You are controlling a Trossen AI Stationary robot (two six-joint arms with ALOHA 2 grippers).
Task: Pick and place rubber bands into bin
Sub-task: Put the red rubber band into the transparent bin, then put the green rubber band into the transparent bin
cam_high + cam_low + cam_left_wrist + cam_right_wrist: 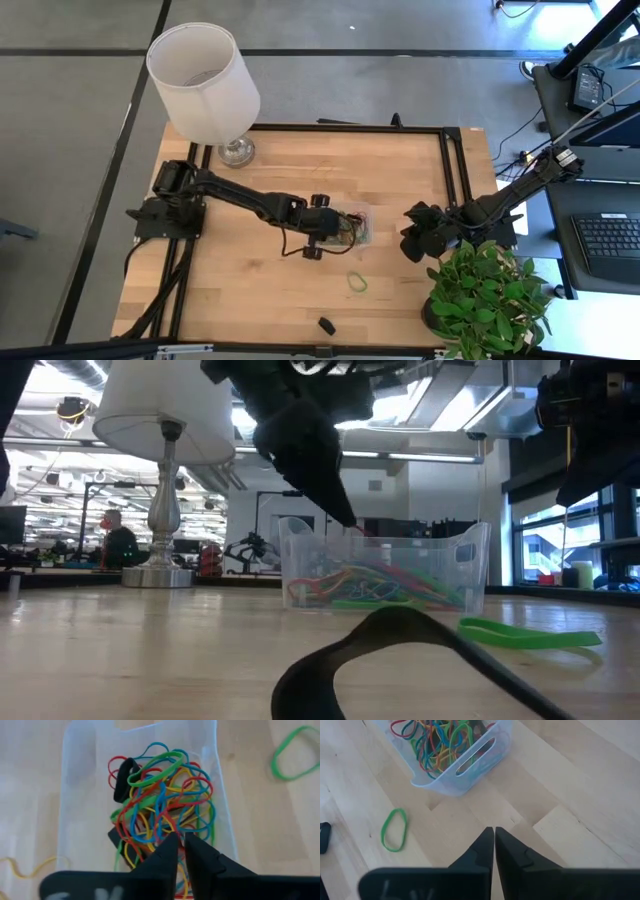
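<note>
The clear bin [362, 228] stands mid-table and holds a tangle of coloured rubber bands [160, 795], with a black one [124, 780] among them. My left gripper [181, 840] hovers over the bin's near end with its tips just above the rim [345, 518]. It is shut to a narrow slit, and nothing shows between the fingers. A green band [357, 283] lies flat on the table near the bin, a black band [326, 324] lies by the near edge, and a yellow one [20, 867] lies beside the bin. My right gripper [494, 832] is shut and waits above the bare wood right of the bin.
A white lampshade on a silver base [205, 80] stands at the far left corner. A potted green plant [490, 295] sits at the near right corner. A black frame [452, 160] borders the table. Bare wood lies around the green band [394, 830] and the bin [485, 755].
</note>
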